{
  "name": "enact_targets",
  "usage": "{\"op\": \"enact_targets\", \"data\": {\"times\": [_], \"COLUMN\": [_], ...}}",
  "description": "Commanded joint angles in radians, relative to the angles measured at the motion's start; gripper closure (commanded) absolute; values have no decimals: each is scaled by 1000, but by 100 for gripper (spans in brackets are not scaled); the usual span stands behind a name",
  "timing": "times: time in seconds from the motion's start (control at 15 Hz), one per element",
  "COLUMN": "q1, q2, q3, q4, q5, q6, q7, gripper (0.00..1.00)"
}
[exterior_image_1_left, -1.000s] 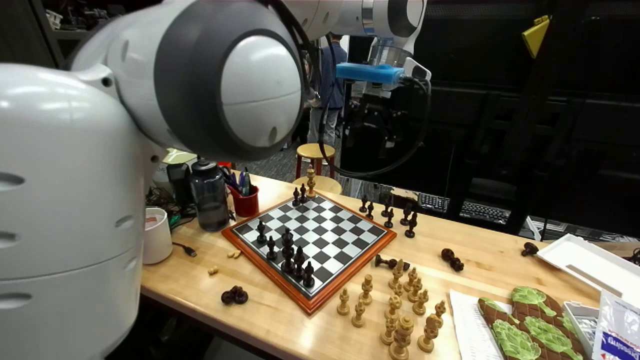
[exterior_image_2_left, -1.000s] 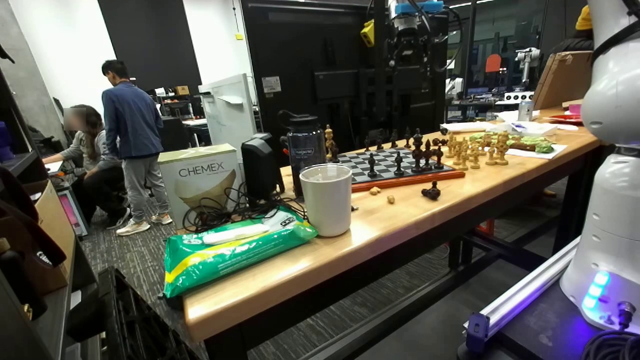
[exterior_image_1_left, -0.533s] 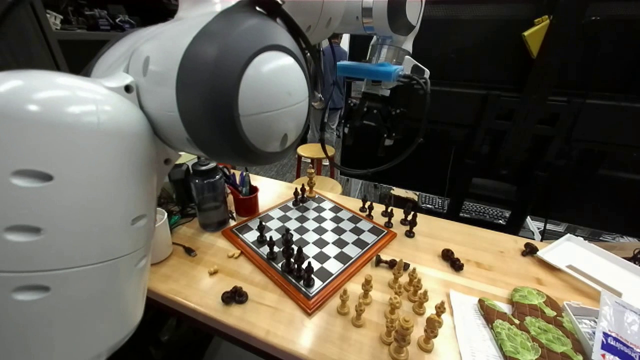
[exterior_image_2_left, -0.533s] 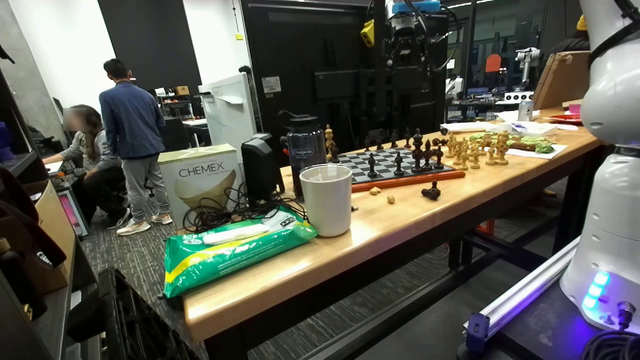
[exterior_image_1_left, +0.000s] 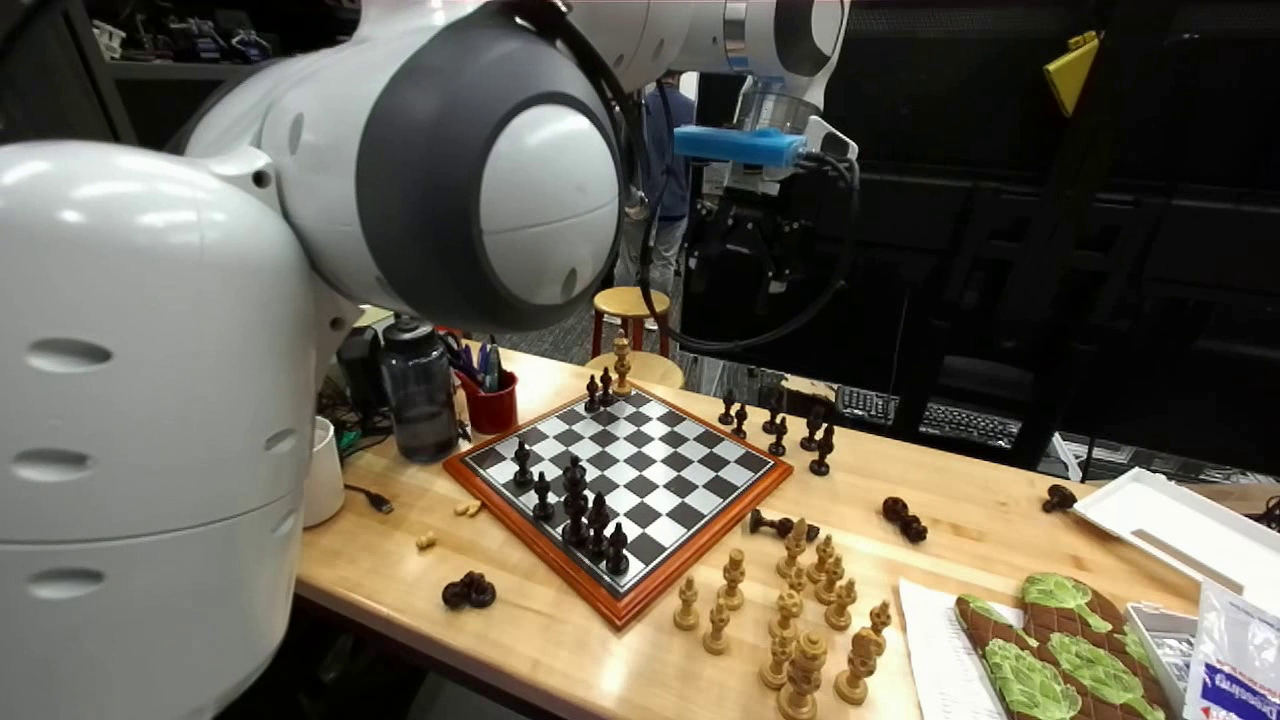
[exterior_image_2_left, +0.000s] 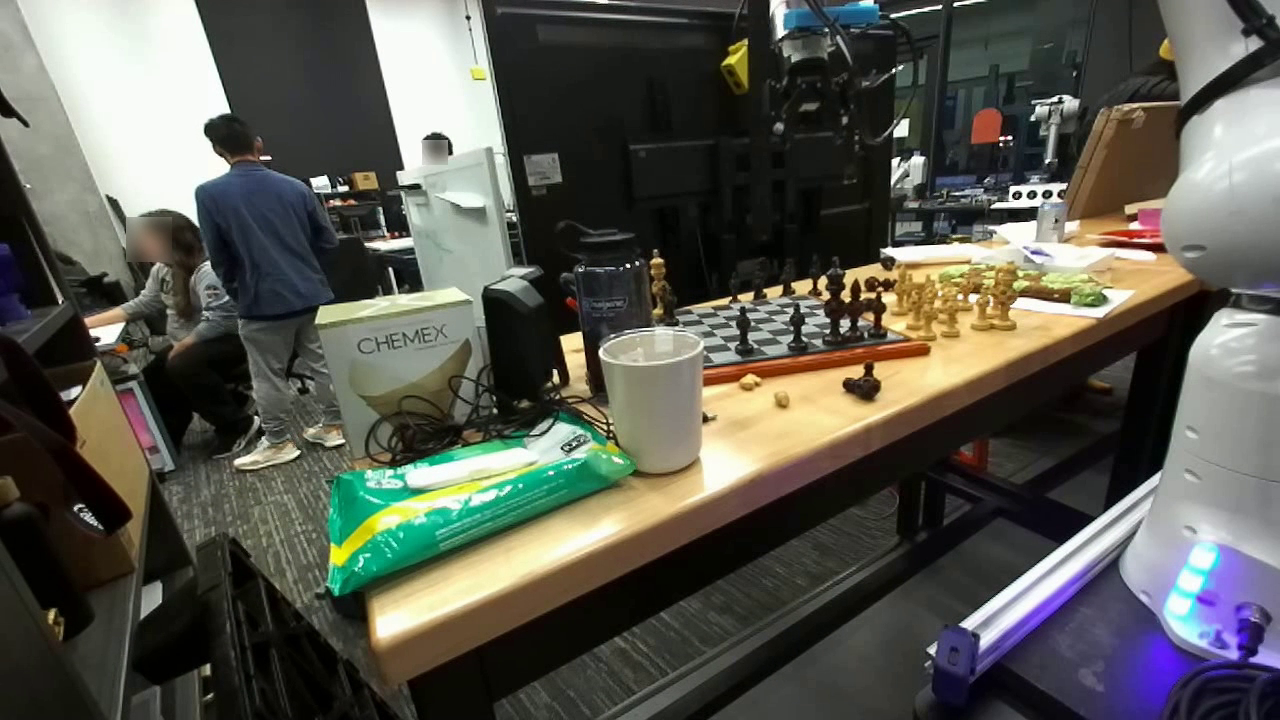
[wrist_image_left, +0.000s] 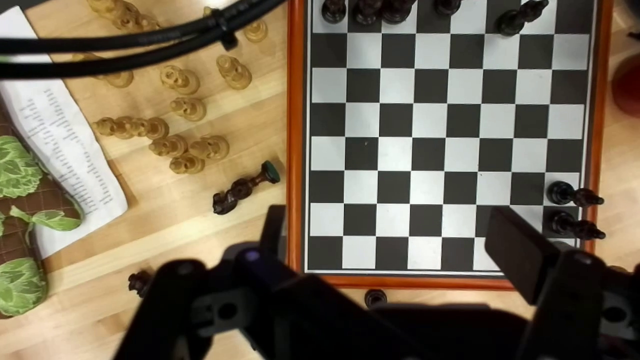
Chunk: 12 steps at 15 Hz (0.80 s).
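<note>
While the fingers (wrist_image_left: 521, 255) hang high above the wooden table (exterior_image_1_left: 980, 485) in both exterior views, they stand wide apart and hold nothing. Farthest to their left in the wrist view lies a quilted brown mitt (wrist_image_left: 35, 200) with green leaf print, overlapping a white sheet of printed paper (wrist_image_left: 95, 172). Closer in, ahead and left of the left-hand finger, a loose cluster of tan wooden chess pieces (wrist_image_left: 186, 81) stands on the table. Seen between that cluster and the same finger, a dark brown chess piece with a green base (wrist_image_left: 241, 189) lies on its side. Well below the fingers, showing through the gap between them and reaching away ahead, is a square chessboard (wrist_image_left: 429, 154) of black and silvery squares in a reddish-brown wooden frame (wrist_image_left: 296, 150). Along the board's edge farthest from the fingers, several dark brown chess pieces (wrist_image_left: 395, 14) stand upright. Seen just past the right-hand finger, two slender dark chess pieces (wrist_image_left: 561, 193) stand at the board's edge. Farthest right, near the frame, sits a red cylindrical cup (exterior_image_1_left: 492, 408) with pens (exterior_image_1_left: 484, 366) in it, clearer in an exterior view.
</note>
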Motion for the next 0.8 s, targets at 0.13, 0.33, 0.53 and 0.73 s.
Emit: {"op": "enact_targets", "data": {"times": [0.13, 0.33, 0.53, 0.73], "q1": [29, 29, 1, -27], "q2": [-4, 51, 110, 186], "q3": [16, 14, 13, 4], "q4": [-25, 58, 153, 268], "q5": [3, 20, 73, 81], "q6": [32, 41, 54, 117], "q7": [22, 34, 34, 20], "gripper": [0, 0, 0, 0]}}
